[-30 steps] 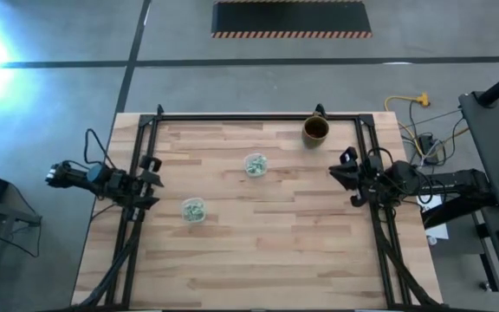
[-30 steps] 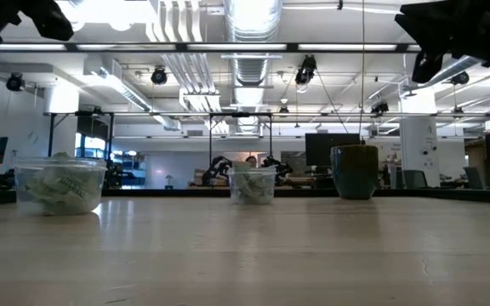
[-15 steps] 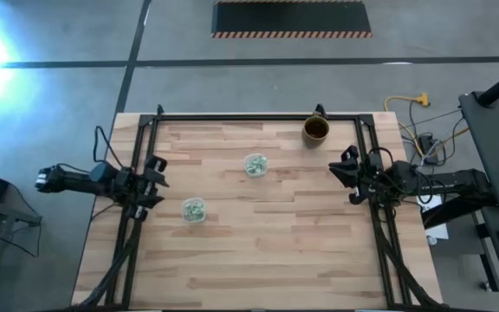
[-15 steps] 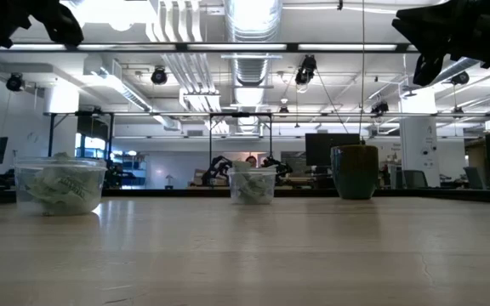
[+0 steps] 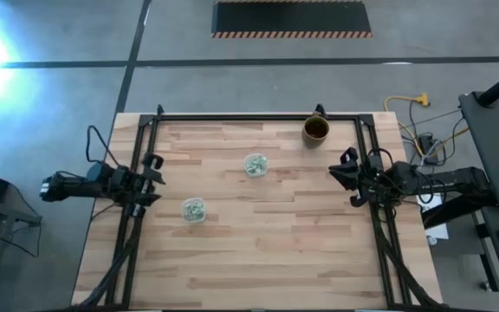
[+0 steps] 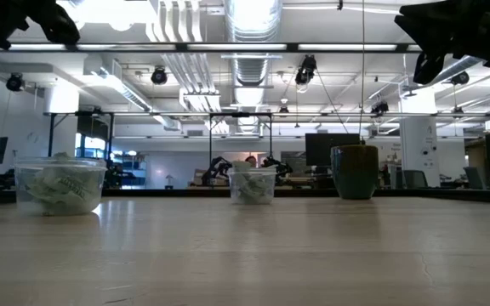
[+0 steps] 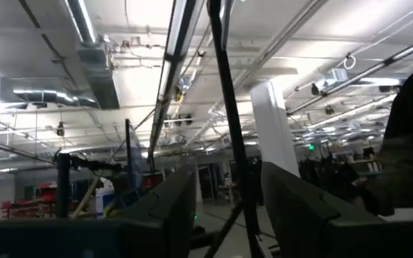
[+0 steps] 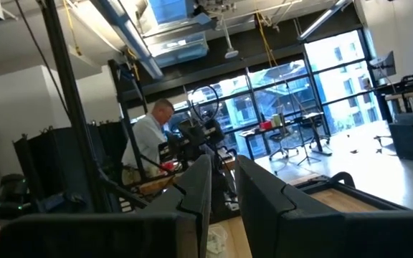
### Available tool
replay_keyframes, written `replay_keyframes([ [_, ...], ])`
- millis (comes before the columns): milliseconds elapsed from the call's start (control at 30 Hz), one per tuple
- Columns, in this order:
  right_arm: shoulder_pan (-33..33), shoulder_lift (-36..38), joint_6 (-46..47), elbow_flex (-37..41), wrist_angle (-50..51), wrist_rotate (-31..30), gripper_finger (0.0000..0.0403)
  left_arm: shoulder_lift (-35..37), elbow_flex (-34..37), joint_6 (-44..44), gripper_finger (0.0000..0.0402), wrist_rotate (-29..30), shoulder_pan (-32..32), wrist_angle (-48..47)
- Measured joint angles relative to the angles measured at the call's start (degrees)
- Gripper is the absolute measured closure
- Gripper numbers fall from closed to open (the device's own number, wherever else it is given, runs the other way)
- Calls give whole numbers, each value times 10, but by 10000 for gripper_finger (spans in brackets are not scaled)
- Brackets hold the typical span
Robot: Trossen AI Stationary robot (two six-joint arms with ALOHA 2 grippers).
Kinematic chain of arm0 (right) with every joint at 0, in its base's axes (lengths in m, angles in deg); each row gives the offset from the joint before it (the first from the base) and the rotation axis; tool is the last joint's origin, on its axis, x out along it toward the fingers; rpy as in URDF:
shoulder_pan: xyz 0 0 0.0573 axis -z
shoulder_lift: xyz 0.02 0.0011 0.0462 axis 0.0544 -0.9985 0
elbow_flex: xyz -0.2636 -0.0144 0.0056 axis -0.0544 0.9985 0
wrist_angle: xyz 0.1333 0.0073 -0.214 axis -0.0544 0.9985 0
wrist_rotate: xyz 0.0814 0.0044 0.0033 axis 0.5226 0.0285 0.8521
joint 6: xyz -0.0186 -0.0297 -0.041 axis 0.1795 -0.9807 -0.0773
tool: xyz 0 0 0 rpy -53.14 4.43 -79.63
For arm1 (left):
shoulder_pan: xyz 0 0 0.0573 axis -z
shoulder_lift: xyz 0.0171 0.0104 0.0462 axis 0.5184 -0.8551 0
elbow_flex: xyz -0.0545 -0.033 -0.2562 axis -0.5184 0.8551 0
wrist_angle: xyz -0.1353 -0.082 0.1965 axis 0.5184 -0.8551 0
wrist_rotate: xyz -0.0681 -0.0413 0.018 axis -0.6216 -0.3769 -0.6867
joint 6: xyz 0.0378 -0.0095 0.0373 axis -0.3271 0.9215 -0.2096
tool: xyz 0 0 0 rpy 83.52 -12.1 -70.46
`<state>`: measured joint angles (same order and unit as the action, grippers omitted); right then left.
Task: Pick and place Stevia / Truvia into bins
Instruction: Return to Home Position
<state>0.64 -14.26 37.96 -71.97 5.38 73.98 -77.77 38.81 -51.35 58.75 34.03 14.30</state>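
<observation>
Two lots of Stevia sachets (image 6: 58,189) binned on bench (image 5: 267,260) | front bin (image 5: 192,209) nearest left claw (image 5: 152,180), back bin (image 5: 255,164) midway | right claw (image 5: 346,178) at right edge | both claws released, empty.

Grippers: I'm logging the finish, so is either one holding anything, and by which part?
Nothing is held: the left gripper and right gripper are both open and empty.

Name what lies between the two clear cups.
Bare table wood only, per the high view, between the upper cup and lower cup; left gripper and right gripper wait at the sides.
</observation>
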Motion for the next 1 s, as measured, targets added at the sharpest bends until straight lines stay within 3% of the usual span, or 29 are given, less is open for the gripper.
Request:
replay_keyframes([
  [200,0,0,2,0,0,0,346,-6,0,10,260,14,-3,-50],
  [433,0,0,7,0,1,0,346,1,0,30,260,117,-3,-164],
  [767,0,0,46,0,5,0,346,0,0,46,260,121,-3,-305],
  [1000,0,0,65,0,11,0,346,-16,0,59,260,132,-3,-314],
])
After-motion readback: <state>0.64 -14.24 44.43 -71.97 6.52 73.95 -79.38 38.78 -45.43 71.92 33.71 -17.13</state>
